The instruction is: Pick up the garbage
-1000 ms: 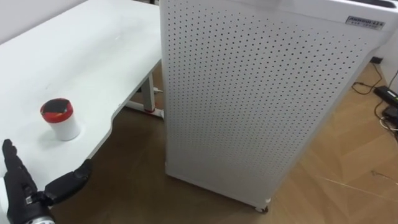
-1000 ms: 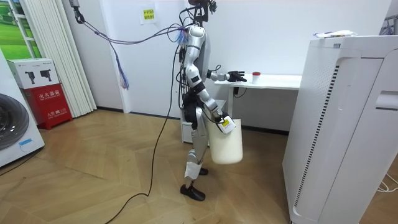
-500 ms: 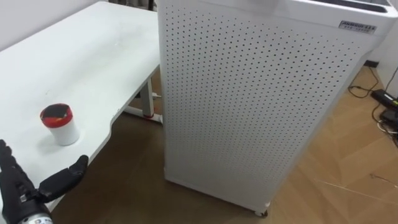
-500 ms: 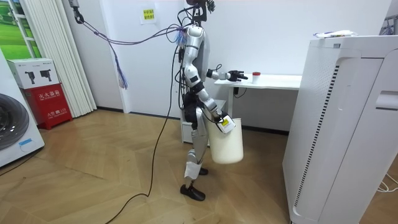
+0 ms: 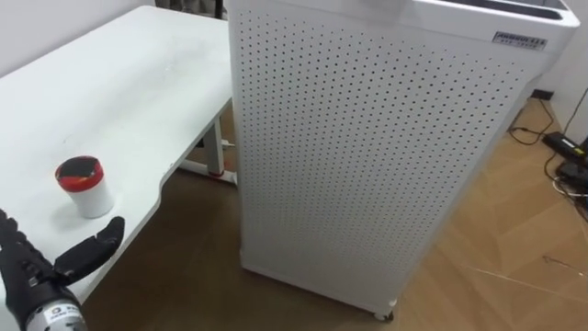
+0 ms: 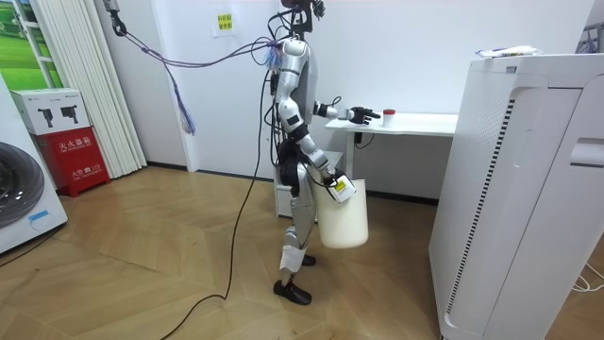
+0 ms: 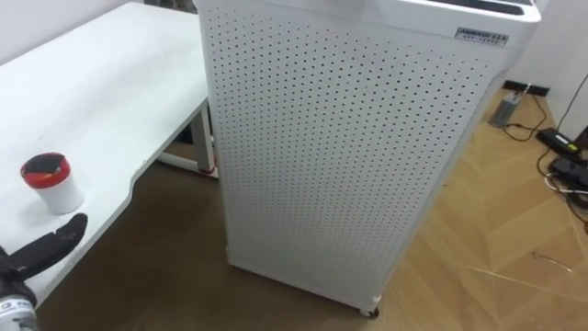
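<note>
A small white cup with a red lid [image 5: 84, 187] stands near the front edge of the white table [image 5: 129, 83]; the right eye view has the cup [image 7: 52, 183] too. My left hand [image 5: 35, 274] reaches over the table just short of the cup, open, with straight fingers and the thumb spread toward the table's edge. In the room view that left hand [image 6: 362, 115] is stretched out level beside the cup [image 6: 388, 115]. My right hand [image 6: 331, 178] hangs at my side, shut on a white bin [image 6: 343, 217] that dangles from it.
A tall white perforated cabinet on castors [image 5: 367, 156] stands close to the right of the table, leaving a narrow gap of wood floor. Cables [image 5: 565, 147] lie on the floor at the far right. A washing machine [image 6: 24, 198] and a red box [image 6: 75, 156] stand far off.
The eye view has shifted slightly, so cup and hand sit a little further left. In the room view my left hand has edged closer to the cup.
</note>
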Controlling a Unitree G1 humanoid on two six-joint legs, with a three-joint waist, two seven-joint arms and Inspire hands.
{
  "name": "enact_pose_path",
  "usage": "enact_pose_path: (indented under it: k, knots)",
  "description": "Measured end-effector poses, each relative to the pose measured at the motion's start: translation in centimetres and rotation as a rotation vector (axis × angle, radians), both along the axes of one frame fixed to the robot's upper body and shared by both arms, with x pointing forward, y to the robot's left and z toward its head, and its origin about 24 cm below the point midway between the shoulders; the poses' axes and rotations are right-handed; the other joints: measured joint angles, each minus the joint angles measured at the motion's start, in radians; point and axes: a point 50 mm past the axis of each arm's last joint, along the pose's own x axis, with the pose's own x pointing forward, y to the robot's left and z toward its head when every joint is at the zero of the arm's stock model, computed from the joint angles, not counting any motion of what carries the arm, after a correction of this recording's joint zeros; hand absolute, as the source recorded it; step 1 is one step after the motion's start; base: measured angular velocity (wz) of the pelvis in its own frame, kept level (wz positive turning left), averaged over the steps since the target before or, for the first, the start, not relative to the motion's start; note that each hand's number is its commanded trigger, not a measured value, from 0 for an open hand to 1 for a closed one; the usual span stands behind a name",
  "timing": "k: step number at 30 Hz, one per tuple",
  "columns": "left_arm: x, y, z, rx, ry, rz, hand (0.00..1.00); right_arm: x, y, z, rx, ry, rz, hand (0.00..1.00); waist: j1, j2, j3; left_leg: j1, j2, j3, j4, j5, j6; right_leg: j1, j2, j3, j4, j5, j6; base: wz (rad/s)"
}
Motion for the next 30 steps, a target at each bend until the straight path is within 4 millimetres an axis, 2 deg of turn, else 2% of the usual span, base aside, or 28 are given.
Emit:
enact_pose_path:
  k: [5, 22, 24, 28, 30]
  knots:
    - [0.6, 0.9, 0.3, -0.028, 0.001, 0.029, 0.0, -0.3, 0.1, -0.2, -0.005, 0.013, -0.012, 1.0, 0.002, 0.0, 0.0004, 0.013, 0.002, 0.013, -0.006, 0.0, -0.001, 0.004, 0.003, 0.013, 0.0, 0.0, 0.0, -0.08]
    - [2.1, 1.9, 1.2, -0.057, 0.003, 0.029, 0.0, -0.2, 0.5, -0.2, -0.023, 0.017, -0.012, 1.0, -0.001, 0.002, -0.0011, -0.003, 0.002, 0.023, -0.003, -0.001, -0.001, -0.013, 0.002, 0.023, 0.0, 0.002, 0.0, -0.01]
    - [2.1, 2.1, 1.0, -0.058, 0.011, 0.023, 0.0, -0.3, 0.4, -0.3, -0.025, 0.027, -0.014, 1.0, -0.002, 0.005, -0.0027, -0.004, 0.002, 0.024, -0.004, -0.001, -0.001, -0.013, 0.002, 0.024, 0.0, 0.002, 0.0, 0.0]
    - [2.0, 2.5, 0.6, -0.054, 0.06, 0.004, 0.0, -0.4, 0.3, -0.4, -0.03, 0.045, -0.015, 1.0, -0.007, 0.019, -0.0122, -0.003, 0.003, 0.026, -0.005, -0.001, -0.001, -0.012, 0.003, 0.027, 0.001, 0.005, 0.0, 0.0]
    - [1.9, 2.7, 0.5, -0.053, 0.071, 0.0, 0.0, -0.4, 0.3, -0.4, -0.031, 0.046, -0.015, 1.0, -0.012, 0.022, -0.0133, -0.003, 0.004, 0.027, -0.005, -0.001, -0.001, -0.012, 0.004, 0.028, 0.001, 0.005, -0.001, 0.0]
